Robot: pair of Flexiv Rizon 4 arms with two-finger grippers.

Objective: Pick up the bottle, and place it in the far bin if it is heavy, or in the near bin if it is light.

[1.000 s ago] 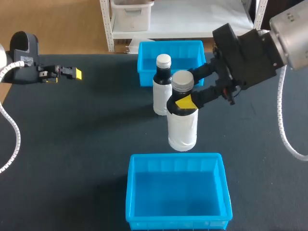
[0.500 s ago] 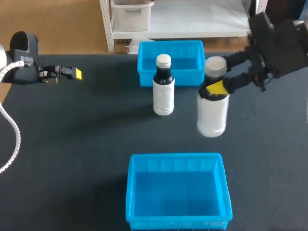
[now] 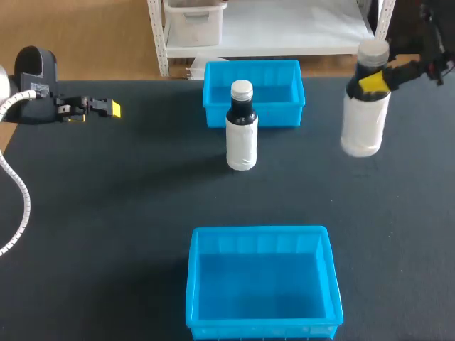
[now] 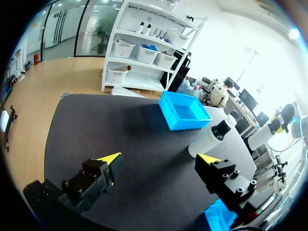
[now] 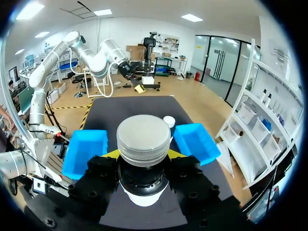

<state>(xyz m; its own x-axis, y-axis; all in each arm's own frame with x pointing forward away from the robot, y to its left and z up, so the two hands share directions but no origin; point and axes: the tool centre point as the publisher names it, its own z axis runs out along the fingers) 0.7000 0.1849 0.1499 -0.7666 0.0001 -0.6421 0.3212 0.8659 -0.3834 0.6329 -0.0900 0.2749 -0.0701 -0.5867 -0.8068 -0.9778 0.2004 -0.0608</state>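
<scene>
Our right fingers (image 3: 375, 82) are clamped on the neck of the white bottle (image 3: 365, 121), just under its grey cap. We hold it upright above the right side of the worktop (image 3: 106, 213), off to the right of the far bin (image 3: 213, 114) and well apart from the near bin (image 3: 259, 231). A second bottle (image 3: 241, 138) stands just in front of the far bin. Our left fingers (image 4: 109, 161) are spread apart, holding nothing, over the worktop's left side.

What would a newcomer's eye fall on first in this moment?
The white plastic bottle with a grey cap stands out first, clamped at its dark neck by the right gripper at the table's right side. Next comes a second matching bottle, standing just before the far bright blue plastic bin. The near blue bin is empty.
</scene>
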